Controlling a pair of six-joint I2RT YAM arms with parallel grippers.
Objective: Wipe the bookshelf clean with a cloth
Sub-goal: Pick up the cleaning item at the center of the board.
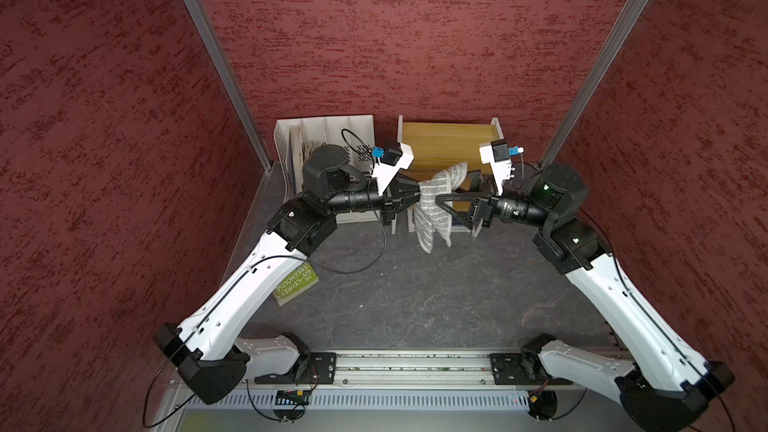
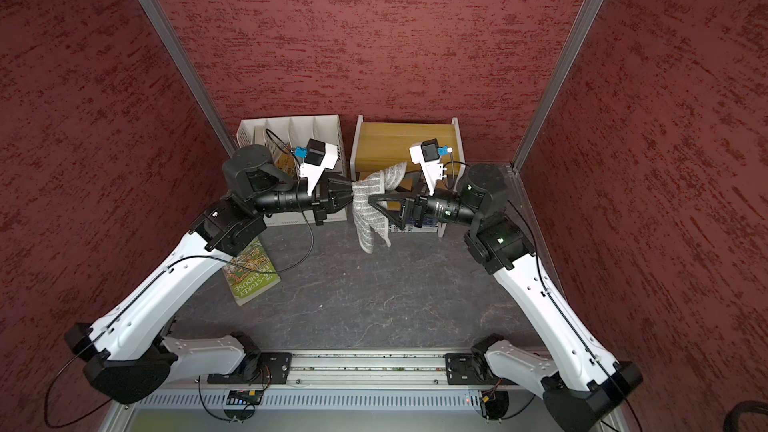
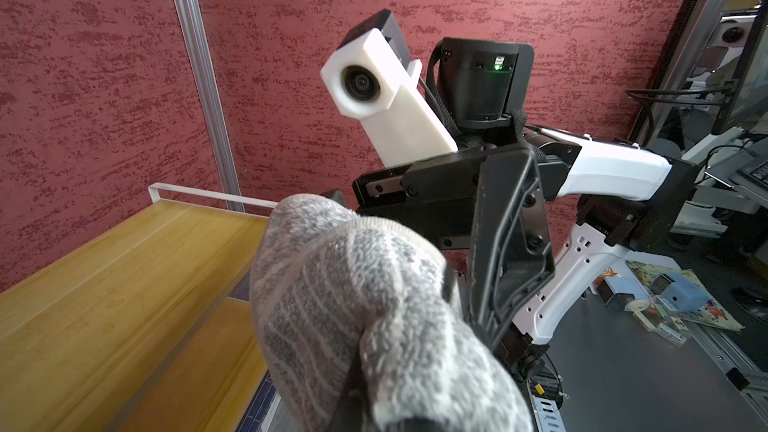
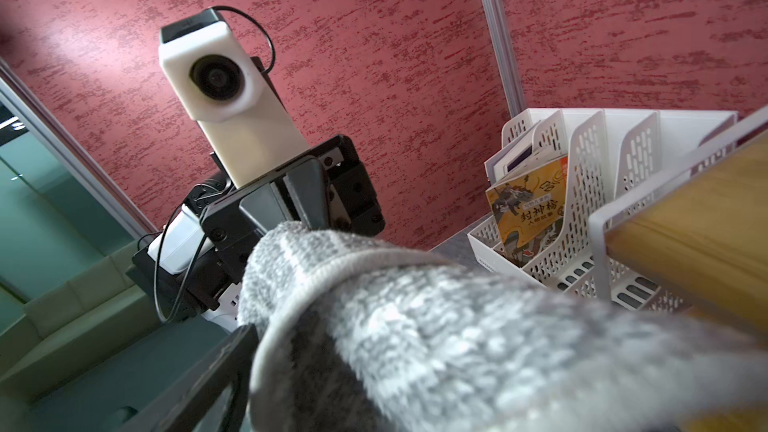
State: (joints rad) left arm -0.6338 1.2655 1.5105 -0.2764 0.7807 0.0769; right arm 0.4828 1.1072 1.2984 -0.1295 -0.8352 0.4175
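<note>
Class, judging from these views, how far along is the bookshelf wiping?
Done: the cloth is off the table, pinched by the shut left gripper. In hand: the open right gripper flanks it, apparently for a handover. Left: the bookshelf itself; the cloth hangs in front of it, wiping not begun.

soft, even light falls from above in both top views, and the shadows on the dark table (image 1: pixel 415 292) are faint. the red walls (image 1: pixel 104 118) and the metal posts (image 1: pixel 219 60) lean outward near the edges. in the right wrist view the cloth (image 4: pixel 457 347) is so close that it looks fuzzy and blurred. in the left wrist view the bookshelf (image 3: pixel 124 276) boards shine a little, and the white camera (image 3: pixel 395 118) looks very bright.
</note>
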